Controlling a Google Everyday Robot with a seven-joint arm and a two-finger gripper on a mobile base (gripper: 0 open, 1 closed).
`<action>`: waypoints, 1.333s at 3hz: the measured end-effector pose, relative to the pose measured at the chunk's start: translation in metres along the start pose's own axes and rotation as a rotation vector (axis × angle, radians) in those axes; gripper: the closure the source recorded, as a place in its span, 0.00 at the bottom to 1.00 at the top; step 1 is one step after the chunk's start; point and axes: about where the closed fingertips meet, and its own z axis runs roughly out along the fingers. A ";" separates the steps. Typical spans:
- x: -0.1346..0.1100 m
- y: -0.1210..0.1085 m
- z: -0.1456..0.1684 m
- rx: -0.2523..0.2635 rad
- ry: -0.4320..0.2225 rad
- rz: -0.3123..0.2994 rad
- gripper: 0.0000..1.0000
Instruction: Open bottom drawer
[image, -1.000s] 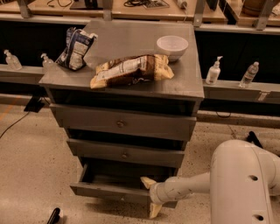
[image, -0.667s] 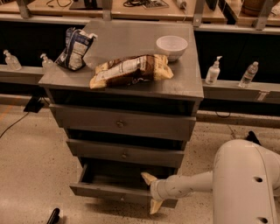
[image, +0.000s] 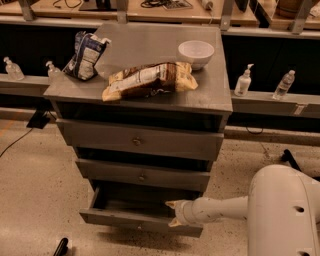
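Three drawers (image: 137, 141), two snack bags (image: 150, 80), one bowl (image: 196, 52), four bottles (image: 243, 80), one gripper (image: 170, 214) at the bottom drawer (image: 135, 221).

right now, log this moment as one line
task: open bottom drawer | narrow grey wooden bottom drawer: partly pulled out | gripper: at drawer front's upper edge, right of centre as seen, jaws apart
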 end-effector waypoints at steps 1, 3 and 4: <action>0.002 -0.011 -0.003 0.037 -0.042 0.015 0.65; 0.025 -0.024 0.014 0.079 -0.092 0.185 1.00; 0.038 -0.023 0.025 0.112 -0.100 0.305 1.00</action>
